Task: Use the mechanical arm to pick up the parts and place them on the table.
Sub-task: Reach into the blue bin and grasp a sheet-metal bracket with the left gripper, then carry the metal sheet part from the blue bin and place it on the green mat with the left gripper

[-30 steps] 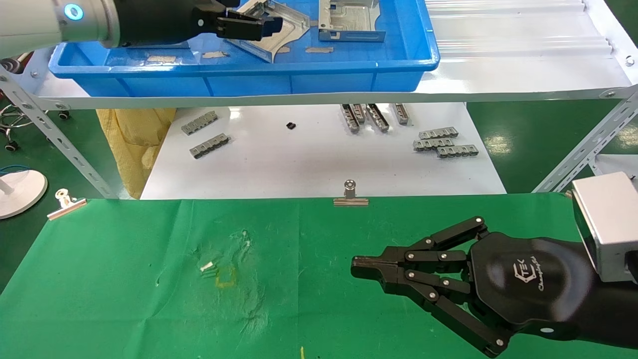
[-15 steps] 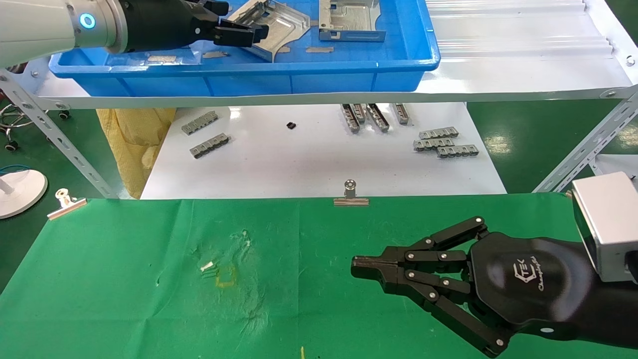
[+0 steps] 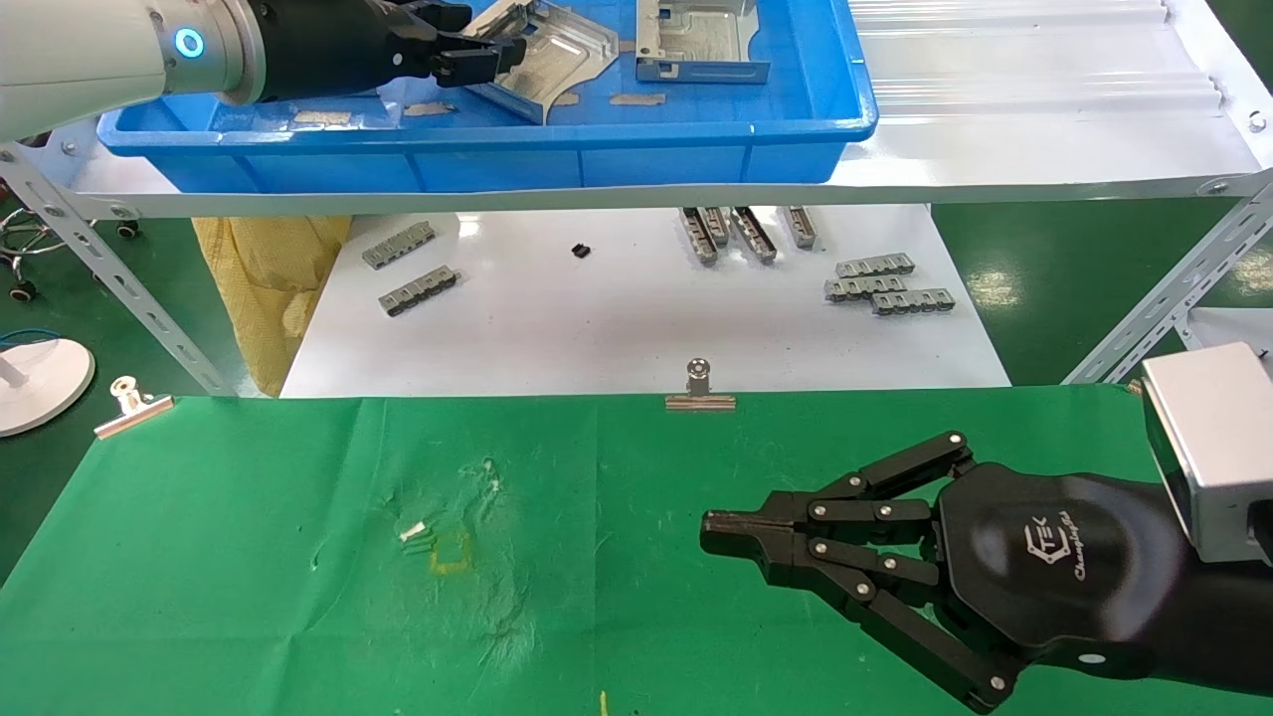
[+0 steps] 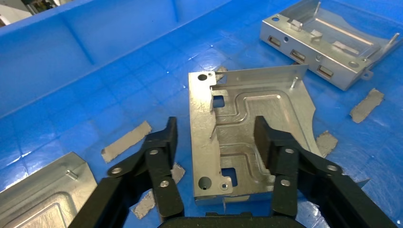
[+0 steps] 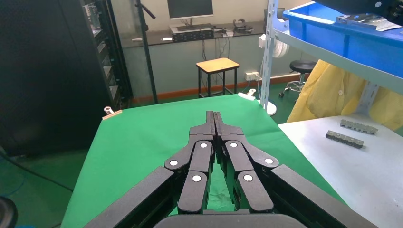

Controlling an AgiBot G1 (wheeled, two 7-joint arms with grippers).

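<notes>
My left gripper (image 3: 482, 52) reaches into the blue tray (image 3: 497, 164). It is open, and its two black fingers straddle the near corner of a silver stamped part (image 3: 562, 55). In the left wrist view the gripper (image 4: 215, 128) has one finger outside the part's (image 4: 280, 107) bent flange and one over its embossed face. A second part (image 3: 696, 40) lies farther right in the tray (image 4: 323, 47). A third part (image 4: 33, 199) shows at the wrist view's edge. My right gripper (image 3: 711, 532) is shut and empty over the green table (image 3: 249, 557), as the right wrist view shows (image 5: 214, 116).
The tray sits on a white shelf (image 3: 1044, 109) with slanted steel legs (image 3: 1174, 298). Below it a white surface (image 3: 597, 328) holds small grey slotted strips (image 3: 885, 283). Binder clips (image 3: 699, 388) hold the green cloth's far edge.
My left arm has pushed farther into the tray, and its fingertips have drawn back from over the part to its left corner. My right arm has not moved.
</notes>
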